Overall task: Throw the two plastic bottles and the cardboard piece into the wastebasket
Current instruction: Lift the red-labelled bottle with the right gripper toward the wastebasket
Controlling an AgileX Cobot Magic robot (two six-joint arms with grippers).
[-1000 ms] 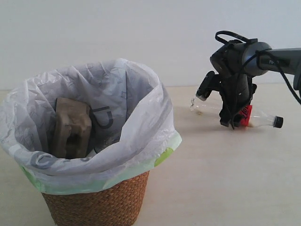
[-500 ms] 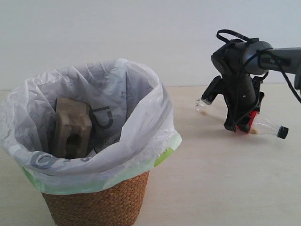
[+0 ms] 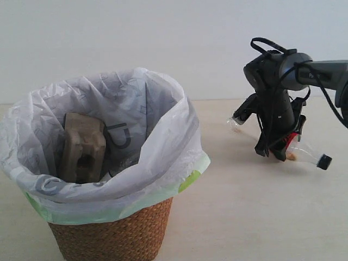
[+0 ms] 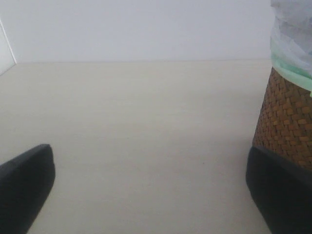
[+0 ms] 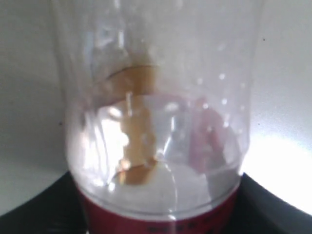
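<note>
step: we're lifting the red-label bottle (image 3: 306, 154), right of scene | right gripper (image 3: 274, 152): clamped round its label, cap end tilted down | next: we carry it left over the wastebasket (image 3: 109, 239), then release

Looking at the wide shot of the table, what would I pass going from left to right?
wastebasket → right fingers, clamped on the red-label bottle → that bottle's black cap

Exterior sits low; left wrist shares wastebasket (image 3: 111, 236); right hugs bottle (image 5: 156, 126).
</note>
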